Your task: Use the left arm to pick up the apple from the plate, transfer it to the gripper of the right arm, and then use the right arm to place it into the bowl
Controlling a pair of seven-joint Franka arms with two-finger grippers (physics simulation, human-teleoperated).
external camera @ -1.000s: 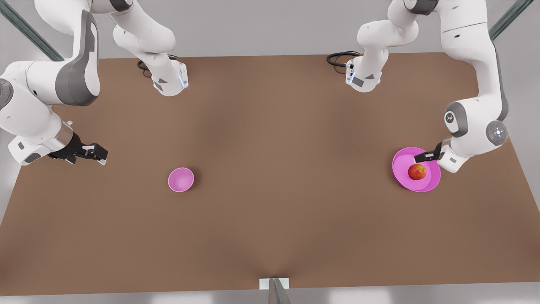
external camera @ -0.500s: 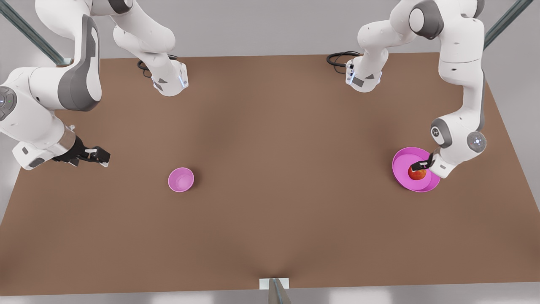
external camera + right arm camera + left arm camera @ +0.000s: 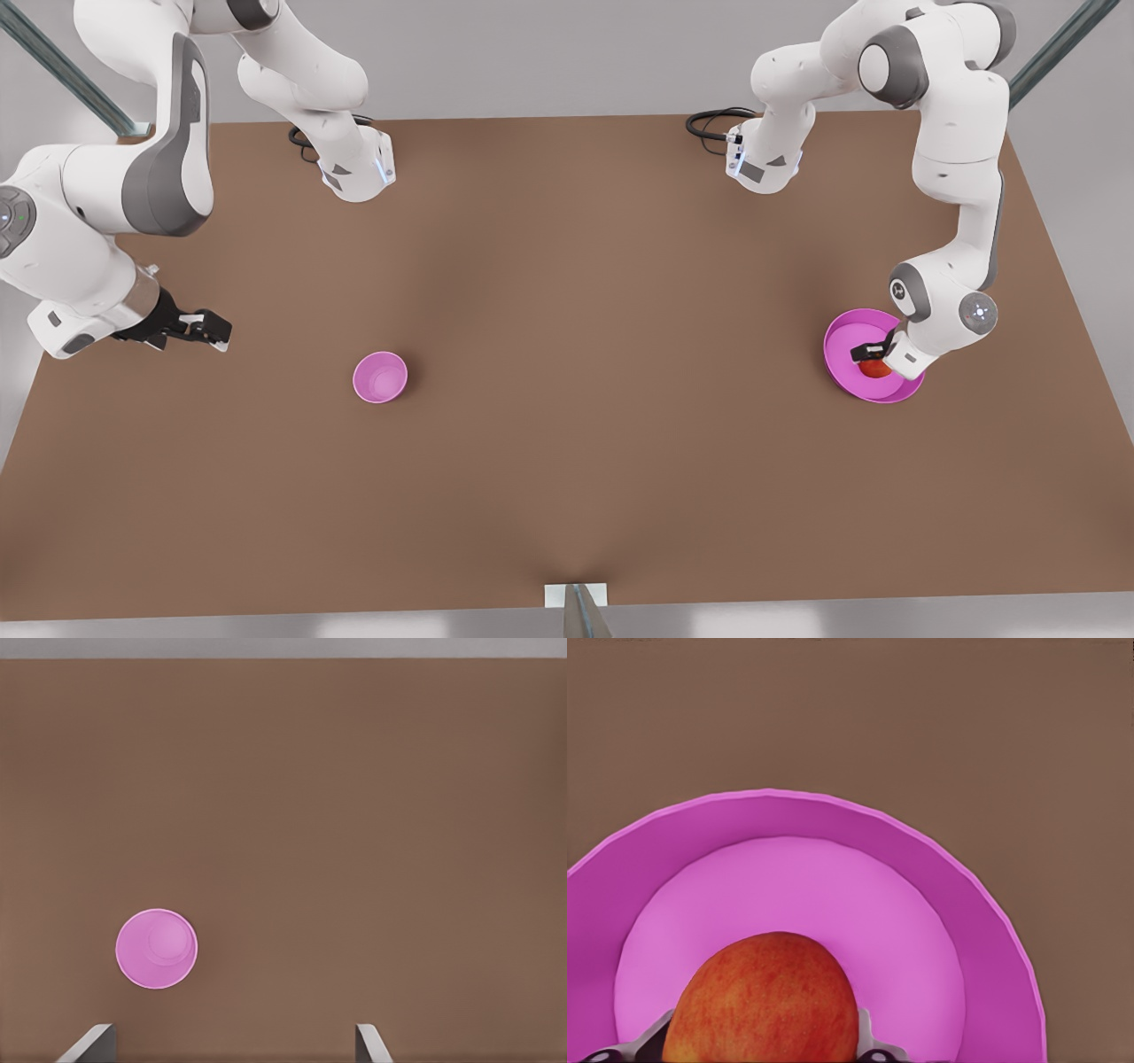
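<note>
The left tool (image 3: 870, 353) straddles the apple (image 3: 762, 1001) on the plate (image 3: 842, 341), fingers closed on its sides. The right tool (image 3: 205, 330), fingers apart, waits at the bowl's (image 3: 380, 377) ten o'clock.

A simulated robot lab (bare grey walls): two arms mounted on a plain brown table (image 3: 567, 399).

Open table (image 3: 620, 399) between plate (image 3: 842, 341) and bowl (image 3: 380, 377).
</note>
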